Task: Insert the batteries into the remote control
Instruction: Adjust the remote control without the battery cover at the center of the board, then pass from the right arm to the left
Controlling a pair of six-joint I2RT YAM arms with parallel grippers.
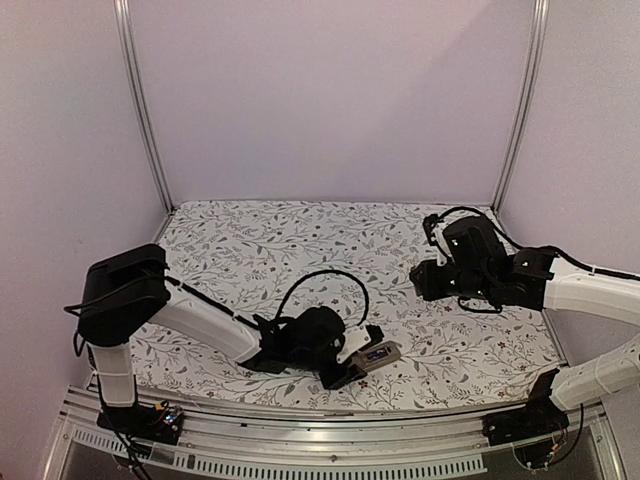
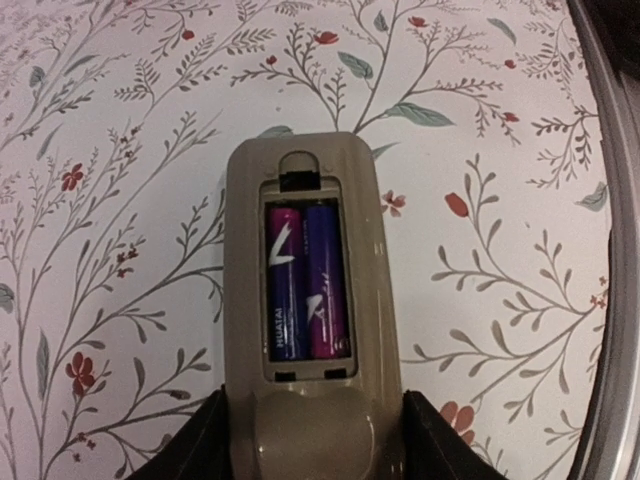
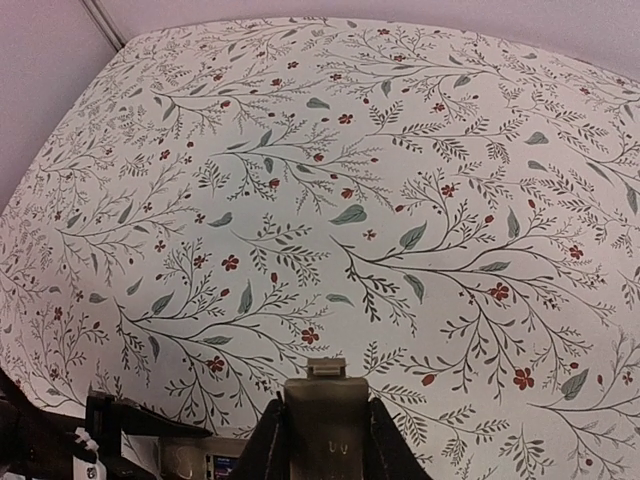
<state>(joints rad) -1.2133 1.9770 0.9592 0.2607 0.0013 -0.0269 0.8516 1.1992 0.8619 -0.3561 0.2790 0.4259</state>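
Observation:
The remote control (image 2: 305,300) lies back-up, tan-grey, with its battery recess uncovered. The two batteries (image 2: 305,282), dark purple and blue, sit side by side inside the recess. My left gripper (image 2: 312,440) is part open around the remote's near end, one black finger on each side. In the top view the left gripper (image 1: 352,362) is around the remote (image 1: 381,353) on the table's front middle. My right gripper (image 3: 325,430) is shut on the flat tan-grey cover piece (image 3: 325,410) and holds it above the table. In the top view the right gripper (image 1: 425,280) hangs at the right.
A floral cloth (image 1: 300,250) covers the table. White walls and metal corner posts (image 1: 145,110) enclose it. A metal rail (image 1: 330,430) runs along the near edge. In the right wrist view the remote (image 3: 200,462) shows at the bottom left.

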